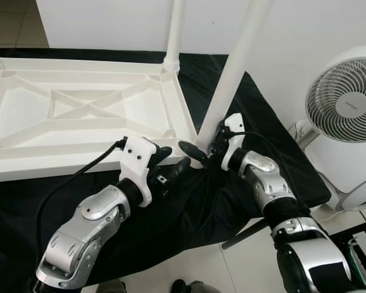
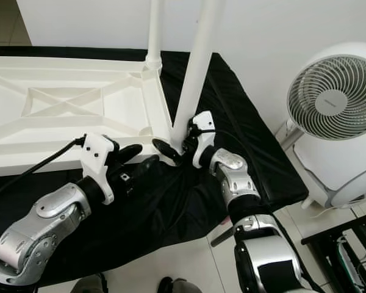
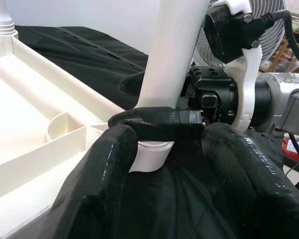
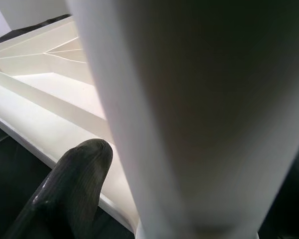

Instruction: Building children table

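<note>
Right gripper fingers clamped round smooth white tubular leg; ribbed white tabletop inverted on black cloth; left gripper fingers apart beside.

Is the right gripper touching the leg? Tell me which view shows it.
Touching. In the left wrist view, the right gripper has a black finger pressed across the white leg just above its base, with the other finger behind it.

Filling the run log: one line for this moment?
right pincer: shut on table leg | left pincer: open, near corner | tabletop: upside down on black cloth
</note>
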Motion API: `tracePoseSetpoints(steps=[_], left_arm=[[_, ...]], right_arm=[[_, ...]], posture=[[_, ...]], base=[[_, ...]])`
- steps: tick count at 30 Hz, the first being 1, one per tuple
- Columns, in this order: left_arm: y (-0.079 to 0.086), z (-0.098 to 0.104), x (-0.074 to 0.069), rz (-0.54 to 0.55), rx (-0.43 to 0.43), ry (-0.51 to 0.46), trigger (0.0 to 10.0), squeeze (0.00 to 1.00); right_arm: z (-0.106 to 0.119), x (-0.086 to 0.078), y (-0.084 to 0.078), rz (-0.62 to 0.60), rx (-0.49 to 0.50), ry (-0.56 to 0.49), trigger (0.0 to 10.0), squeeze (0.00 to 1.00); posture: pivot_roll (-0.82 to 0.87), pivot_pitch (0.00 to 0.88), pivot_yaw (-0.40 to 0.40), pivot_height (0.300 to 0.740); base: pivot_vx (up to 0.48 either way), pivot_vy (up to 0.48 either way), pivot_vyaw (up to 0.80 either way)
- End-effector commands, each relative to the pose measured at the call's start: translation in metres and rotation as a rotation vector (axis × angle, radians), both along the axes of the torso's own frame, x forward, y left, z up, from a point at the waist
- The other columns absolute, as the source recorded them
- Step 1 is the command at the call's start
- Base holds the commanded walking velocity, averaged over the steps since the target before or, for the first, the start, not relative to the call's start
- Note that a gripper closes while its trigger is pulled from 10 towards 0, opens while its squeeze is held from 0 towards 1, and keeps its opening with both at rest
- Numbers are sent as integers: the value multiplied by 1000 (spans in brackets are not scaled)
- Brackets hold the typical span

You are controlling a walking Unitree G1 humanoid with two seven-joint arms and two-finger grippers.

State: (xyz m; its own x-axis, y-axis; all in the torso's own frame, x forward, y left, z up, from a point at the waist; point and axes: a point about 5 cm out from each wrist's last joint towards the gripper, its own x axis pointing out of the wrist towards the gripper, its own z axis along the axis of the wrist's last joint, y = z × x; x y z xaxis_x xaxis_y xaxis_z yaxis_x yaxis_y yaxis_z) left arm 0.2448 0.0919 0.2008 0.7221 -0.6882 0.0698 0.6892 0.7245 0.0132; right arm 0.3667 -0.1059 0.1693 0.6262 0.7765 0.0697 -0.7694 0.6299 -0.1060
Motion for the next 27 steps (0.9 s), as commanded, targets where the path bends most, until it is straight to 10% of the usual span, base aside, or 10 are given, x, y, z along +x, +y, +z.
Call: tracePoseSetpoints(steps=[1,2,3,27], left_arm=[[-2,-1,-4,-40,6,7,10000,0],[-1,-1,-4,-37,5,7,10000,0],[-1,-1,-4,-35,5,8,10000,0],[-5,-22,-10,-63,22,91,10000,0]], right_arm=[[-4,0,-1,8,-10,14,5098,0],[-5,0,-1,12,-11,15,5098,0],[-7,-1,-2,20,-9,21,0,0],[-26,-10,-28,-282,76,62,0,0]], posture=[[240,133,-132,740],[240,133,-132,740],[243,135,-135,740],[203,158,-136,740]], base=[[0,0,0],[0,0,0],[0,0,0],[0,0,0]])
